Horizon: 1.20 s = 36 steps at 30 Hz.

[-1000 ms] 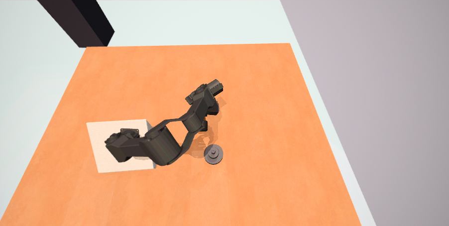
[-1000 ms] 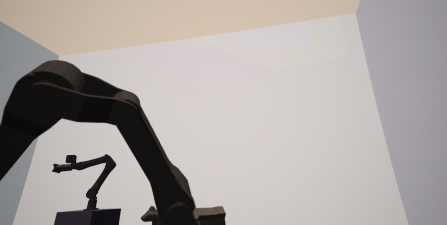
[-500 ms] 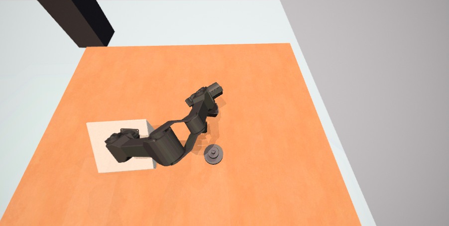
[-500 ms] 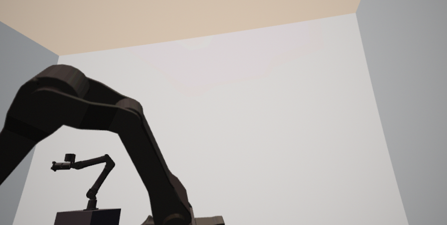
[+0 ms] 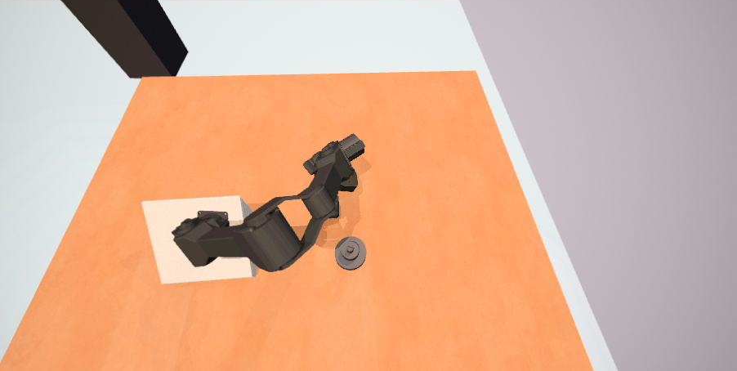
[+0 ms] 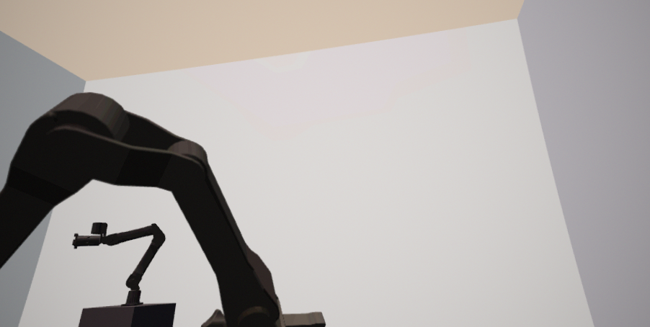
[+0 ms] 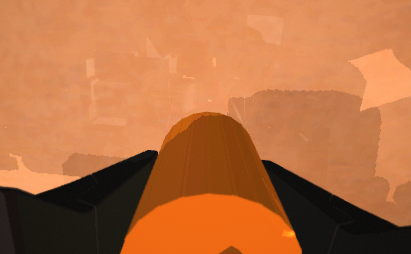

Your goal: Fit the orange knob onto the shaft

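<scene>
From the top view, you had the arm [image 5: 268,234] reaching out from its pale base plate [image 5: 159,265] across the orange table [image 5: 438,162], with the wrist bent down at the far end. The claw [image 5: 346,182] itself was hidden beneath the wrist housing there, so this view could not tell you its state, and the orange knob was not visible either. The round pedestal [image 5: 341,260] with its dark D-shaped shaft [image 5: 350,250] stood apart from the claw, off to one side, with nothing on it.

The exterior view gave you little: the arm's links in dark silhouette against a pale wall, a second small arm [image 6: 136,251] on a box far behind, and neither knob nor pedestal in sight.

The wrist view settled it. The orange knob [image 7: 210,170] filled the middle, standing on end, and both dark fingers pressed against its sides. Your claw was clamped on the knob. Only a sliver of the knob's hole showed at the bottom edge, so you could not read where its flat side pointed.

By my judgement you had the grasp done and nothing more. Lifting, carrying across to the pedestal, turning until the flats met, pushing fully down and releasing all remained.
</scene>
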Tool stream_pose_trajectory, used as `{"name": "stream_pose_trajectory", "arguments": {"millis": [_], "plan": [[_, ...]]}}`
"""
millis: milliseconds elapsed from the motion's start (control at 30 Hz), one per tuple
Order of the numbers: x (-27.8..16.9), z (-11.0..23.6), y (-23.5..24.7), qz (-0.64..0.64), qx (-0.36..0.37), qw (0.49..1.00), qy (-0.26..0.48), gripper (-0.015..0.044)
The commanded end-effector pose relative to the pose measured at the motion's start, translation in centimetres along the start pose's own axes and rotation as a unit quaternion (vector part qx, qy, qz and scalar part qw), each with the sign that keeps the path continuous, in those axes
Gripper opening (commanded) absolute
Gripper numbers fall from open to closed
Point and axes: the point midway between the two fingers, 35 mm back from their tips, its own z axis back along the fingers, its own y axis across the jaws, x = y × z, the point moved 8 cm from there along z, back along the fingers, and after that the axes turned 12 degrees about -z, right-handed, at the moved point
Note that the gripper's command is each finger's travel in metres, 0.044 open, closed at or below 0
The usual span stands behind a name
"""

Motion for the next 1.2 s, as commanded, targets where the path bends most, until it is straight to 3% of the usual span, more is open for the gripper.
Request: {"name": "stream_pose_trajectory", "arguments": {"millis": [0,500,1167], "plan": [[0.5,2.5,0.5,-0.004,0.009,1.0,-0.004,0.0],[0.0,13.4,0.0,-0.004,0.008,1.0,-0.004,0.0],[2.9,12.6,-2.9,-0.001,0.017,1.0,-0.002,0.0]]}}
